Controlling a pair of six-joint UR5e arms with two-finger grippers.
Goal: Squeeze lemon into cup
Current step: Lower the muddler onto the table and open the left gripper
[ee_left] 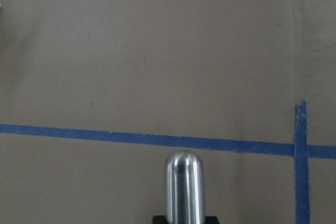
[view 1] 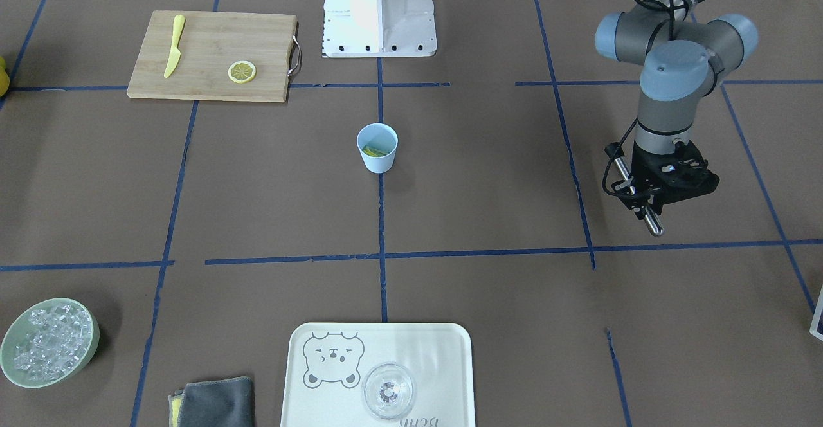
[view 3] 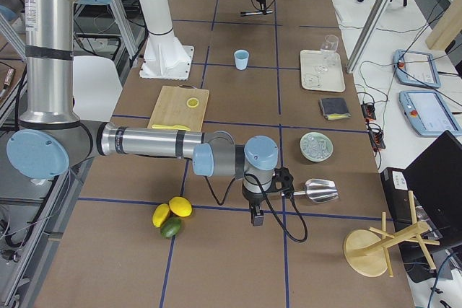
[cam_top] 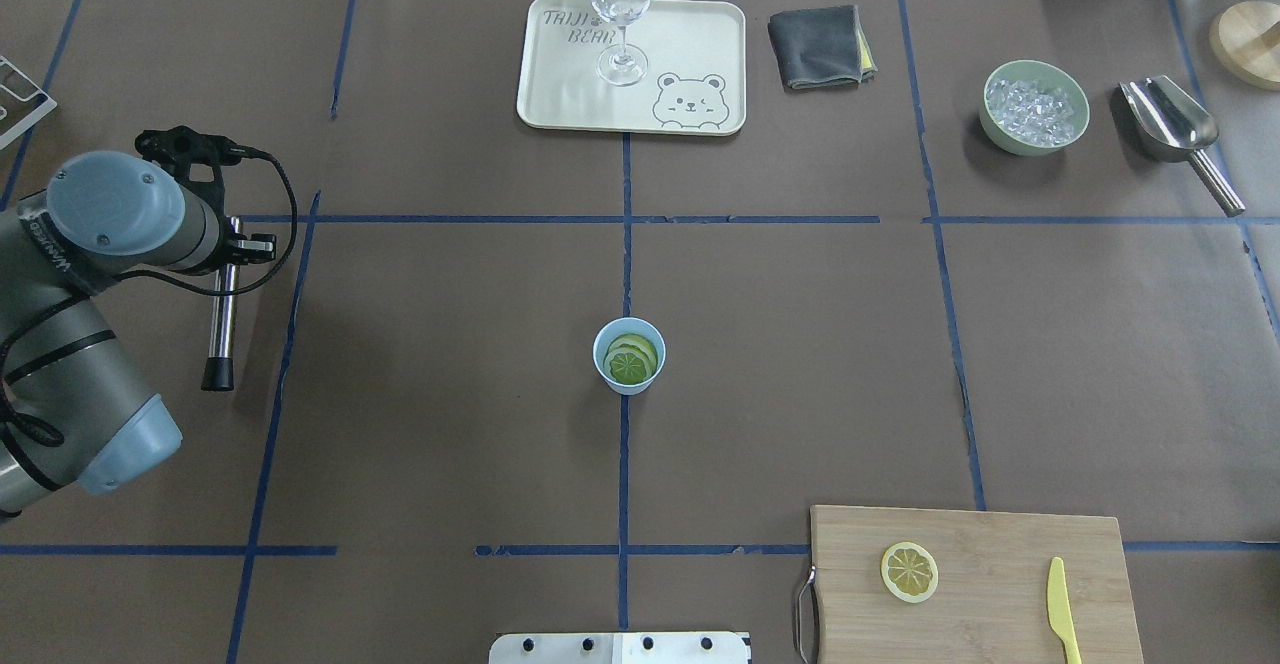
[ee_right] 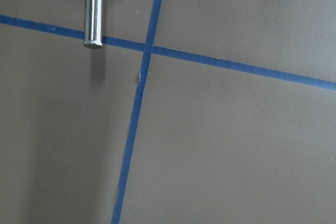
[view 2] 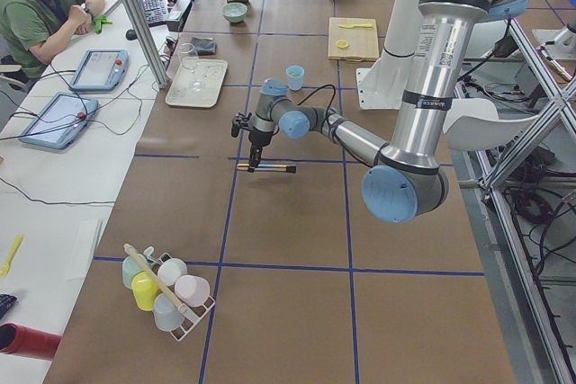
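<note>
**Steel rod gripped, lemon in the cup: rod about to be set down**

Take the overhead view as your clock face, with the cup at its middle. The lemon lies inside the cup, below the rim. A second slice sits on the cutting board at 4 o'clock, well apart.

At 9 o'clock, also well apart from the cup, your left gripper seems clamped on the rod. The rod lies level, low over the table, its black tip toward the robot. Your right gripper shows only in the side view, near the scoop. You cannot tell how far it is open.

My reading is that the slice is placed and setting the rod down is the step in hand. Next you need to set the rod down on the table. Then let go of it. The cup looks light, so an off-centre push could tip it.
</note>
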